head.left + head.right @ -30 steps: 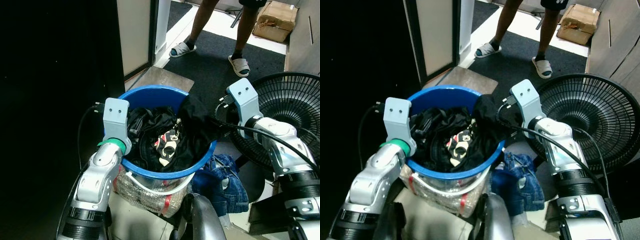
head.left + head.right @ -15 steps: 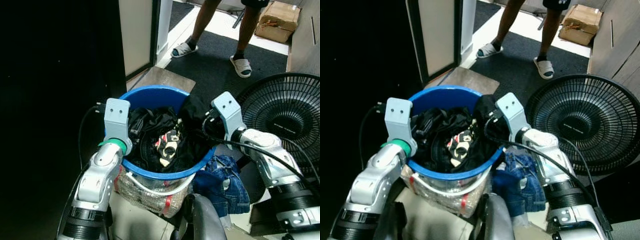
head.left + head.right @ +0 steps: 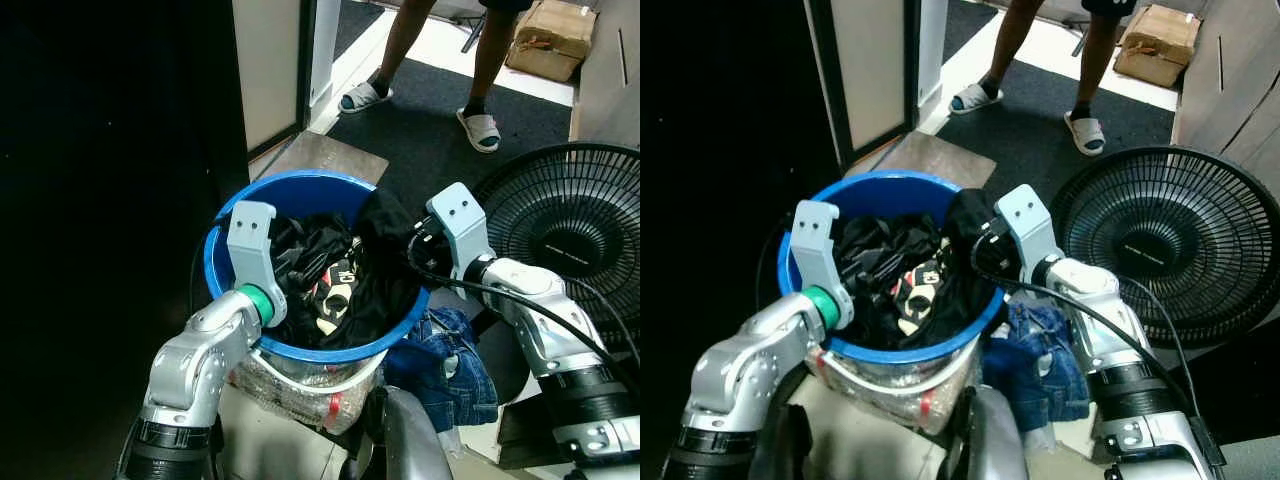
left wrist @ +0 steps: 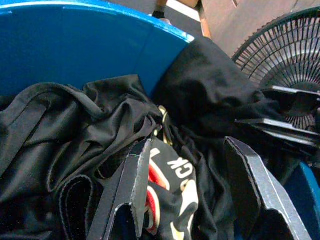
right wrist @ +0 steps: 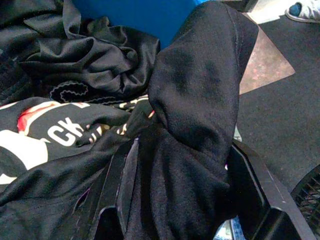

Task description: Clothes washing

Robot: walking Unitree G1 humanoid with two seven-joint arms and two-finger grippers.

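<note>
A blue bucket (image 3: 300, 185) stands before me, filled with dark clothes. A printed black, white and red garment (image 4: 172, 172) lies in the middle. A black garment (image 3: 385, 225) hangs over the bucket's right rim. My left gripper (image 4: 192, 165) reaches in from the left rim, open, just above the printed garment. My right gripper (image 5: 180, 165) is at the right rim, open, with its fingers (image 5: 247, 182) on either side of the draped black garment.
A black floor fan (image 3: 575, 220) stands close on the right. Blue jeans (image 3: 445, 360) lie on the floor beside the bucket. A person's legs in sandals (image 3: 480, 125) stand ahead on the dark mat. A white door panel (image 3: 270, 70) is at the left, a cardboard box (image 3: 555, 35) far right.
My left gripper has swung from outside the left rim in over the clothes. The right gripper moved in towards the draped black garment a second ago and has since stayed.
</note>
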